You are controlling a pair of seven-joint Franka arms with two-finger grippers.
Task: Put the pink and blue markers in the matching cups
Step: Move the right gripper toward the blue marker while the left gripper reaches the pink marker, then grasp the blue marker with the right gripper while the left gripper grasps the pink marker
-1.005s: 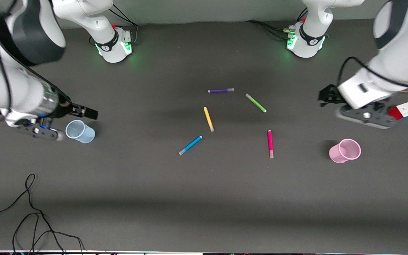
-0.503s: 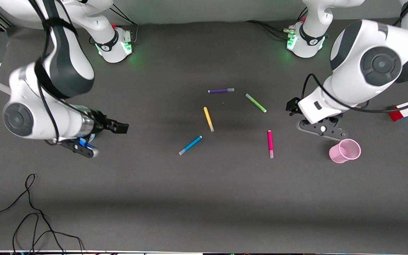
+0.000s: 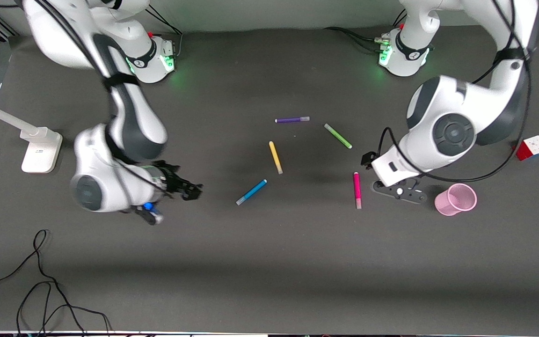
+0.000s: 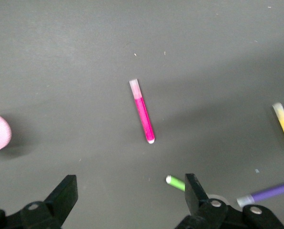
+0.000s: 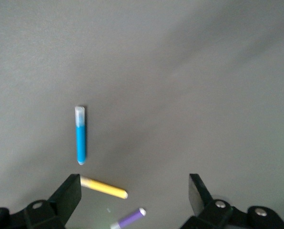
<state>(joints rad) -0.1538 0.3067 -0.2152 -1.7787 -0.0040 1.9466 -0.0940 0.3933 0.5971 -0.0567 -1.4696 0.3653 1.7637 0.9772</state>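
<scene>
1. The left gripper (image 3: 369,160) hangs with its fingers spread wide apart, holding nothing, just beside the pink marker (image 3: 357,189) lying flat on the dark table (image 3: 269,262).
2. From the left wrist view, that pink marker (image 4: 142,111) lies ahead of the open fingers, between their lines.
3. The pink cup (image 3: 455,199) stands upright close to the left gripper, toward the left arm's end of the table.
4. The right gripper (image 3: 193,191) hovers with its fingers parted and empty, the blue marker (image 3: 251,192) near it, toward the table's middle.
5. In the right wrist view the blue marker (image 5: 80,135) lies ahead, closer to one finger.
6. The blue cup can't be seen; the right arm covers that spot.
</scene>
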